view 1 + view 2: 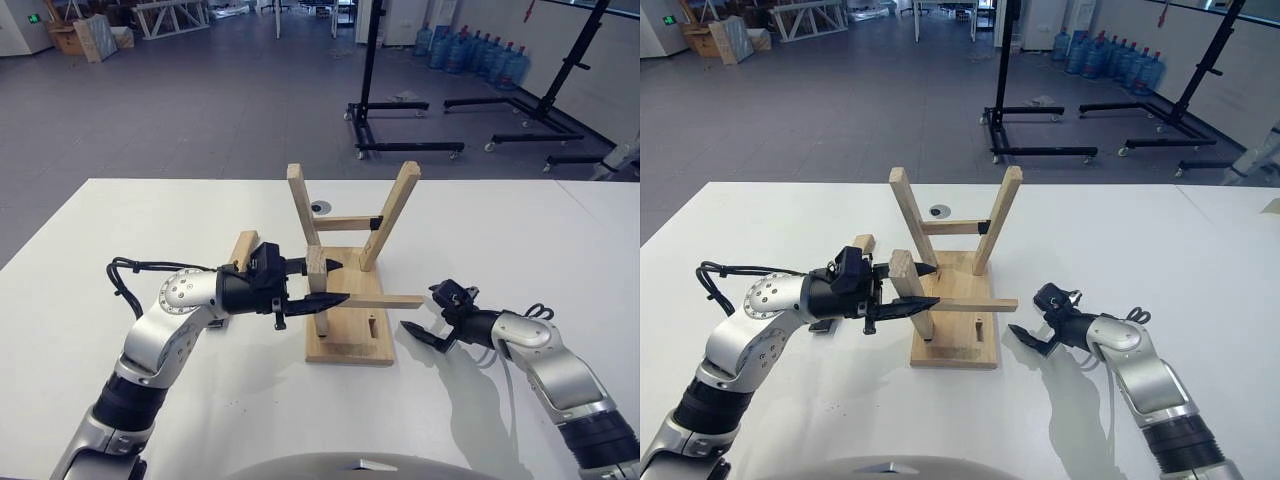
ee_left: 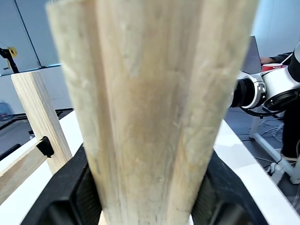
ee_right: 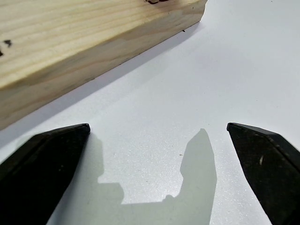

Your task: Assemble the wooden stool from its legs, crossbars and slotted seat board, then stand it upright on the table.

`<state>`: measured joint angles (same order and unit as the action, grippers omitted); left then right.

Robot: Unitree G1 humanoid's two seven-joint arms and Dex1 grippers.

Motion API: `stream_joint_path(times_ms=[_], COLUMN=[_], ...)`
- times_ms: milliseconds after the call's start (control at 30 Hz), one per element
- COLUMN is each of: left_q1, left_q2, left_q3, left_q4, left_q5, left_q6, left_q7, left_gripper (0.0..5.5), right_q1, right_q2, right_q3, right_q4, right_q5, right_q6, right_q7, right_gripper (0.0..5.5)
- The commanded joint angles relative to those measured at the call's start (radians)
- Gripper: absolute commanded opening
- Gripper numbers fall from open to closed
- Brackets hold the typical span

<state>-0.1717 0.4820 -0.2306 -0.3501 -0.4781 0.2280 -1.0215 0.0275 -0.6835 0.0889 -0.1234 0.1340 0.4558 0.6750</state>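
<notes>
The slotted seat board lies flat on the white table. Two legs rise from its far end, joined by a crossbar. My left gripper is shut on a third leg, held upright over the board's near left part; a crossbar sticks out from this leg toward the right. The left wrist view has that leg between the black fingers. My right gripper rests open just right of the board, with the board's edge close ahead of it.
A loose wooden piece lies on the table behind my left gripper. A small round hole sits in the tabletop beyond the stool. Black wheeled stands are on the floor past the far edge. White tabletop stretches to both sides.
</notes>
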Motion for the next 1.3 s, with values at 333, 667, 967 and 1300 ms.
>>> stream_joint_path(times_ms=[333, 667, 967, 1300], left_q1=[0.063, 0.022, 0.125, -0.023], left_q2=[0.034, 0.028, 0.215, -0.071], left_q3=[-0.091, -0.062, 0.142, 0.402], left_q4=[0.081, 0.105, 0.101, -0.068], left_q5=[0.083, 0.119, 0.113, 0.006], left_q6=[-0.039, -0.062, -0.056, 0.932], left_q7=[0.008, 0.022, 0.005, 0.727], left_gripper=[2.09, 3.44, 4.67, 4.67], right_q1=[0.036, 0.024, 0.111, 0.153], right_q2=[0.036, 0.042, 0.033, 0.035], right_q3=[0.019, 0.018, -0.041, -0.135], right_q4=[0.023, 0.046, 0.041, 0.039], right_q5=[-0.018, -0.022, -0.01, -0.003], right_q6=[0.017, 0.005, -0.007, -0.015], right_q7=[-0.02, -0.023, -0.044, -0.091], right_gripper=[5.4, 5.4, 5.4, 5.4])
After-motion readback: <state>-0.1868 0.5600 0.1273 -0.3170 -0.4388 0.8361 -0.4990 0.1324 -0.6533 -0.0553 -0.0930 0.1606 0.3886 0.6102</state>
